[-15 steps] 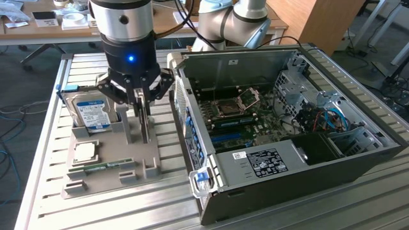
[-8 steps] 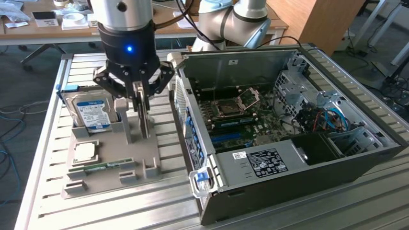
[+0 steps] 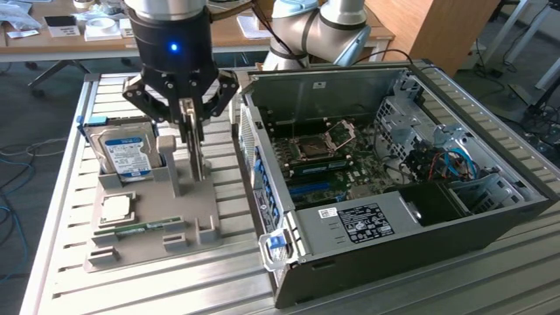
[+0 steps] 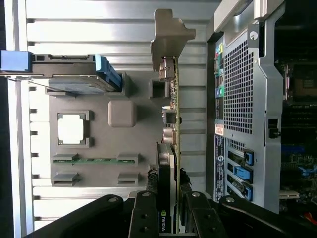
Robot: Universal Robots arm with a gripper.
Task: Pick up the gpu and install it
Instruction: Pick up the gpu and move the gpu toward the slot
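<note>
The gripper [image 3: 193,134] [image 4: 167,181] has its jaws clamped on the gpu [image 3: 200,164] [image 4: 169,144]. The gpu hangs above the grey holder [image 3: 144,246] [image 4: 121,148], beside the open case [image 3: 490,223].

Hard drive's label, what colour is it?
The hard drive's label is blue and white. It shows best in the exterior view.

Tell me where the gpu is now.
Exterior view's left: the gpu hangs in the gripper above the grey holder, between the hard drive and the computer case.
</note>
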